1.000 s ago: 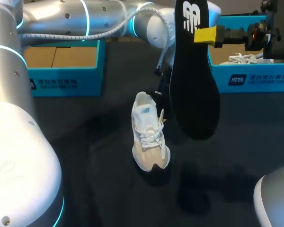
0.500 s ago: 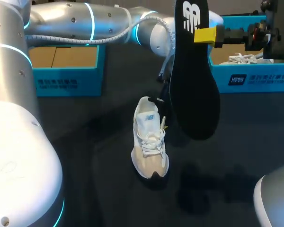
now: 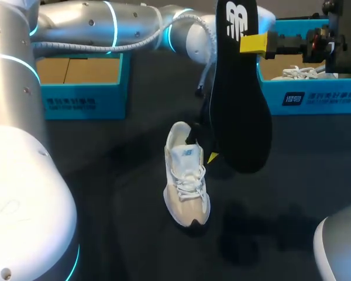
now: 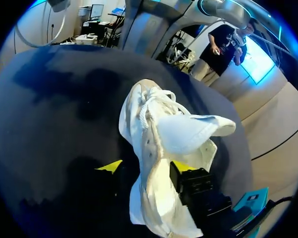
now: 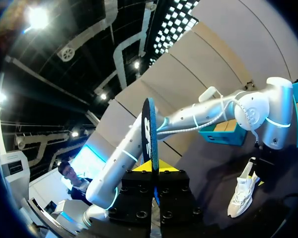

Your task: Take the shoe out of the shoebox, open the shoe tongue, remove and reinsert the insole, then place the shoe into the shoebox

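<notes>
Dark tabletop, blue shoeboxes at its far corners, the left shoebox (image 3: 82, 100) and the right shoebox (image 3: 316, 96) each bearing dark print. The white shoe (image 3: 186, 175) stands mid-table with the left gripper (image 4: 149, 166) at its collar, grip impossible to judge. The right gripper (image 5: 153, 171) clamps the black insole (image 3: 240, 105) upright, a white logo at its top.

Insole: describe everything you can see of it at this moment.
The insole is black, thin and flat, foot-shaped, with a white logo near its upper end; it looks like foam or fabric. It is out of the shoe and hangs roughly upright in the air above the table, wider end down. The right gripper is shut on it near the upper end, coming in from its side; in the right wrist view it shows edge-on between the fingers. Nothing else touches it.
</notes>
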`<state>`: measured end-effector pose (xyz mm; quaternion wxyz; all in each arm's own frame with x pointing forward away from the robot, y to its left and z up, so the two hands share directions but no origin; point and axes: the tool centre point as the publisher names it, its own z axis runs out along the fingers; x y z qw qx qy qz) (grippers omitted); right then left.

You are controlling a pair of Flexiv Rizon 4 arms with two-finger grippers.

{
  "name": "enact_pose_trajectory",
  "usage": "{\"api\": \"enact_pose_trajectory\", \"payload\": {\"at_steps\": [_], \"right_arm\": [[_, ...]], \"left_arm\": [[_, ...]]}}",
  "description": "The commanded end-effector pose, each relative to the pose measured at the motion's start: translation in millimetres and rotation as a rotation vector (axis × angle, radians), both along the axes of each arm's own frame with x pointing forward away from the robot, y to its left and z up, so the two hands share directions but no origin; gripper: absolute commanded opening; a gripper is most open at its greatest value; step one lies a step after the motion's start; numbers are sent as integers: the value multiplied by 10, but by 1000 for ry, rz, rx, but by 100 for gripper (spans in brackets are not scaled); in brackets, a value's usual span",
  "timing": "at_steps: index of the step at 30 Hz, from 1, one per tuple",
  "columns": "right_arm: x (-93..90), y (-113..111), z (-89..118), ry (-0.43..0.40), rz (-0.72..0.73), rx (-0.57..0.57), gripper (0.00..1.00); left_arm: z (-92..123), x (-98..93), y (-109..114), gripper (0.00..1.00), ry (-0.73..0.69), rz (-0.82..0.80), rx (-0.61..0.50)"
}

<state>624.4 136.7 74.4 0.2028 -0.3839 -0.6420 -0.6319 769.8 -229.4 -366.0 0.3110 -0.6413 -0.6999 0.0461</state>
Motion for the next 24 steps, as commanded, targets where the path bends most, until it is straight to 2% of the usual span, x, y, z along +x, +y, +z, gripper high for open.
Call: {"api": "enact_pose_trajectory", "payload": {"at_steps": [1, 9, 24], "right_arm": [[40, 44, 15, 3, 2, -4, 0], [40, 44, 15, 3, 2, -4, 0], [40, 44, 15, 3, 2, -4, 0]], "left_arm": [[236, -14, 76, 100, -47, 5, -43], [618, 142, -13, 100, -120, 51, -150], [1278, 236, -27, 100, -287, 60, -321]]}}
